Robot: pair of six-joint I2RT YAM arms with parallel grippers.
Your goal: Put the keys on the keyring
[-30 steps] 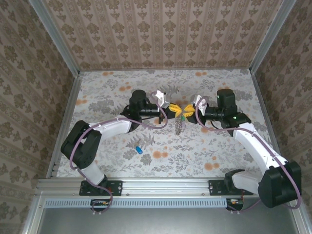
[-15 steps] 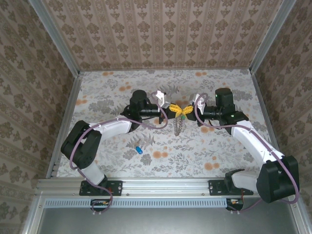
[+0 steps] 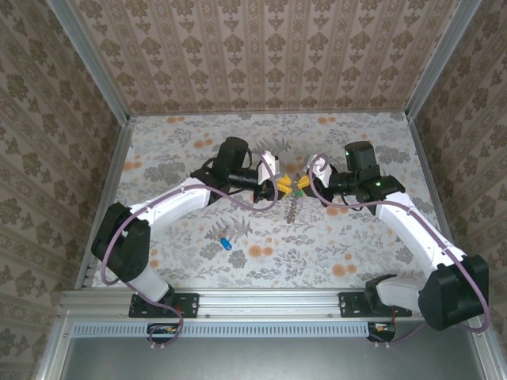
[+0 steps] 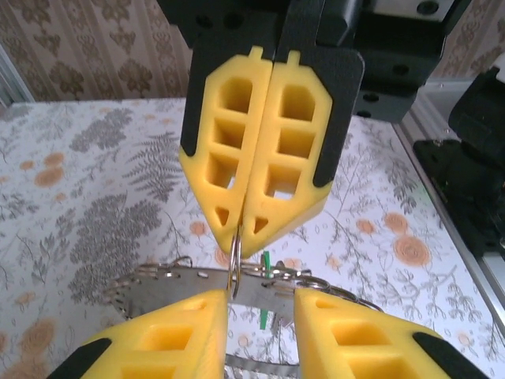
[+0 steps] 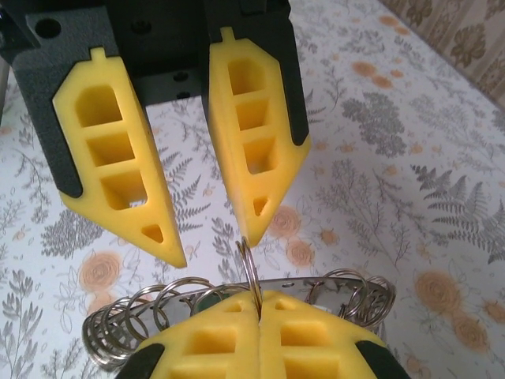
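**Keyring** (image 5: 251,264): a thin silvery ring, seen edge-on. It is held above the middle of the table (image 3: 356,245), between the two grippers.

**Right gripper** (image 5: 259,309): the fingers are pressed together, and one edge of the keyring is pinched between their tips.

**Left gripper** (image 5: 213,246): the fingers are spread. It is set tip to tip against the right gripper. The ring's free edge is found just beside one fingertip; contact cannot be told.

**Metal strip** (image 4: 170,278): a row of small wire loops is carried on it. It is seen just beside the ring, and in the top view it hangs below the fingertips.

**Green key head** (image 4: 266,262): seen next to the ring, against the strip. Its blade is hidden.

**Blue key** (image 3: 226,242): laid flat on the table, nearer and to the left, well apart from both grippers.
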